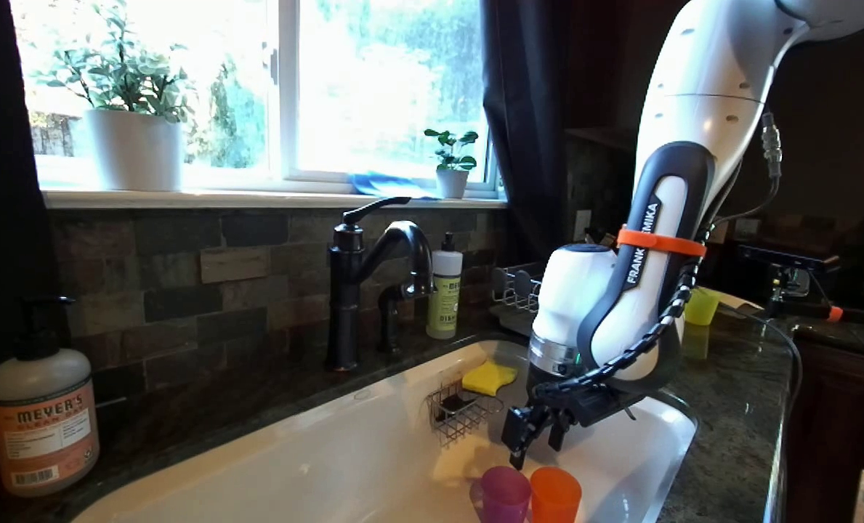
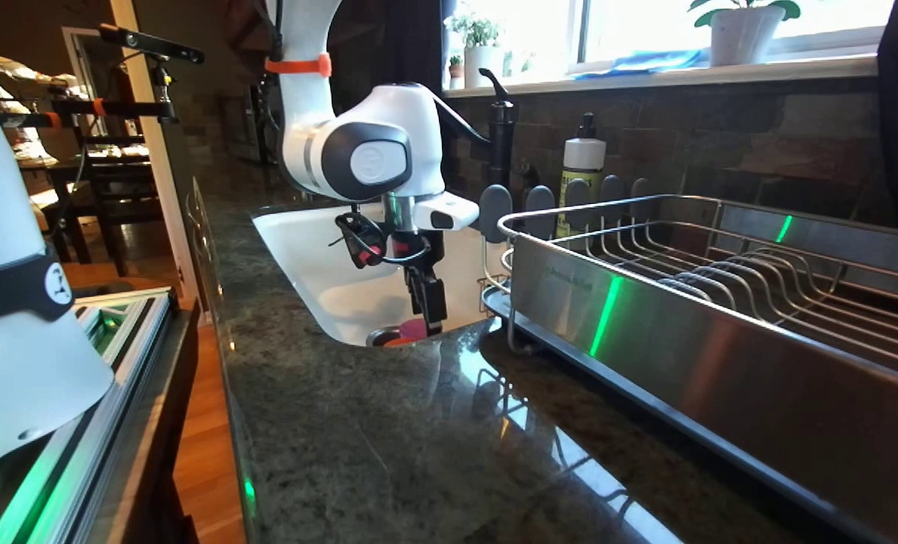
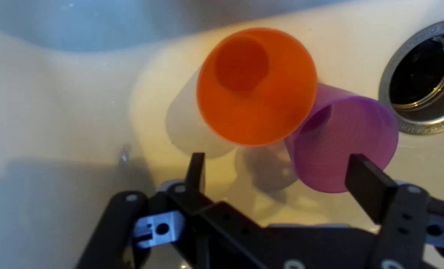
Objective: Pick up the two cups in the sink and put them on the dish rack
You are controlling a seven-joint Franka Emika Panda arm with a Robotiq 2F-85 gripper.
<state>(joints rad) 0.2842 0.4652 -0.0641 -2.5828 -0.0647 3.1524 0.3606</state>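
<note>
In an exterior view, a purple cup (image 1: 505, 495) and an orange cup (image 1: 556, 497) are standing side by side in the white sink (image 1: 293, 457), their round mouths facing up and their bases being cut off by the lower edge. Both are looking smooth, plain and a little see-through, the orange one glowing more brightly. The gripper (image 1: 537, 452) is hanging just above them, its jaws pointing down and standing apart. A yellow sponge (image 1: 490, 378) and a wire basket (image 1: 464, 421) are showing farther along the sink.

In an exterior view, the dish rack (image 2: 690, 351) is standing on the dark counter (image 2: 358, 423), its grey wires curving up behind a shiny metal side. Low beside the gripper, a pinkish patch of the purple cup and a thin strip of the orange one are showing. I cannot tell here how far the jaws are standing apart.

In the wrist view, both cups are showing their insides from above. The orange one is covering part of the purple one, which is looking paler and sitting near the drain (image 3: 423, 76). The jaws are gaping wide and holding nothing; one of the fingers (image 3: 371, 186) is crossing in front of the purple rim, whether touching it I cannot tell.
</note>
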